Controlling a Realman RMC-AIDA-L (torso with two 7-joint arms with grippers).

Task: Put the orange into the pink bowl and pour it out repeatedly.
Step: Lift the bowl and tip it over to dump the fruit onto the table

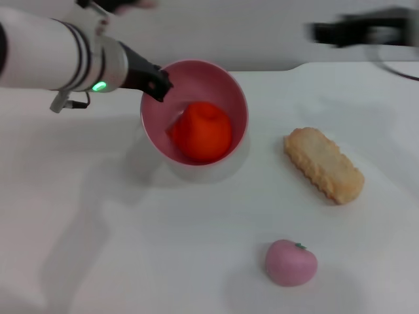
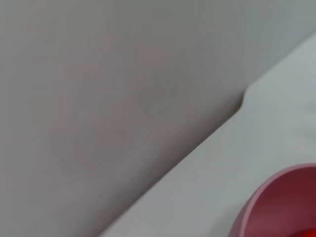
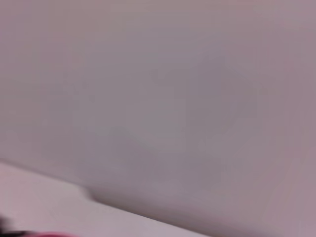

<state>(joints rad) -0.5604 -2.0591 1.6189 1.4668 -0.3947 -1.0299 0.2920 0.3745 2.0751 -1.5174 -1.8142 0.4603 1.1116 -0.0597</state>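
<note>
Two claws: the left claw (image 1: 159,84) is at work at the bowl; the right claw (image 1: 327,33) is on the move far at about 1 o'clock of the head view, and I cannot tell how its fingers stand.
Left claw state: pinching the rim of the pink bowl (image 1: 226,82) at about 10 o'clock of the bowl.
Pink bowl: it seems lifted from the desk (image 1: 98,248) and tilted, with its mouth turned toward the camera; a shadow lies under it.
Orange: the orange (image 1: 201,131) sits inside the bowl, against the low side of the wall, around 6 o'clock of the opening.
Other things: a beige biscuit-like toy (image 1: 323,164) lies at 3 o'clock from the bowl, well apart; a small pink peach-like toy (image 1: 291,262) lies at 5 o'clock, near the front.
Step in hand: I judge this is the pouring, the fruit is still well inside the bowl.
How to do it well: turn the wrist slowly more, keep the pinch firm so the rim does not slip, and aim the mouth to the bare desk at 6 or 7 o'clock, away from both toys.
Risk: the squishy fruit may bounce or roll to the desk edge.
</note>
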